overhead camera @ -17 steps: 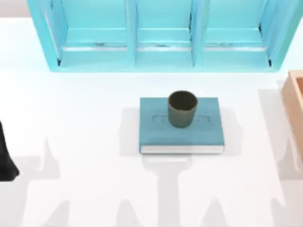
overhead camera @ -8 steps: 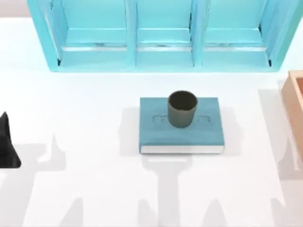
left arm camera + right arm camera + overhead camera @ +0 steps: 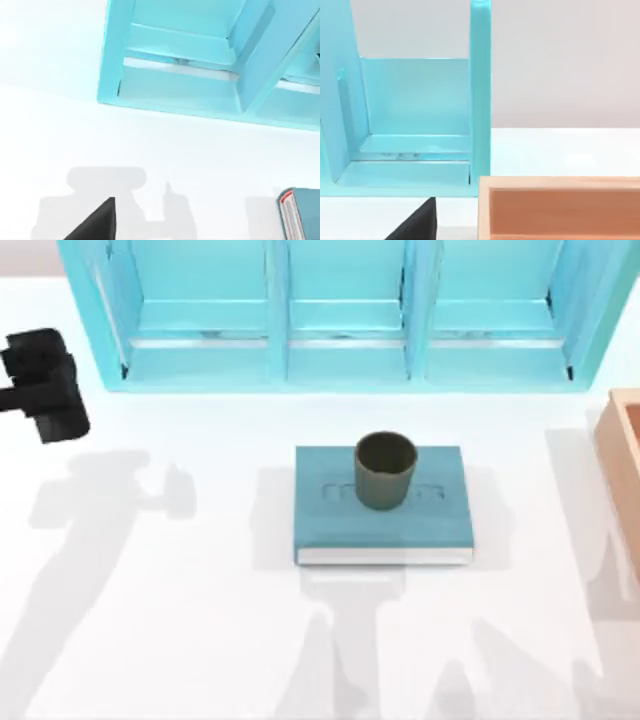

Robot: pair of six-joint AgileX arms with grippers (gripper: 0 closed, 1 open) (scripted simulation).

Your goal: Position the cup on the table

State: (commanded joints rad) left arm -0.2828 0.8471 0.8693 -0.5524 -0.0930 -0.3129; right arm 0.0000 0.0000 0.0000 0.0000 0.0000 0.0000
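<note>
My left hand (image 3: 45, 385) hangs over the tabletop (image 3: 150, 640) at its far-left edge, just beside the turquoise shelf unit (image 3: 340, 320); can't tell whether it's released or clenched. The cup (image 3: 385, 470) stands upright atop the teal book (image 3: 383, 515), well off to the hand's right and a bit nearer me, w/ bare white surface between. Cup is untouched, so the task is barely begun: it needs lifting off the book and setting down on the tabletop itself. The left wrist view catches the book's corner (image 3: 295, 212) and the shelf's lower frame, so the hand seems angled toward that area, likely lining up an approach. The right wrist view looks past a wooden box (image 3: 560, 207) to the shelf; that arm looks parked.
</note>
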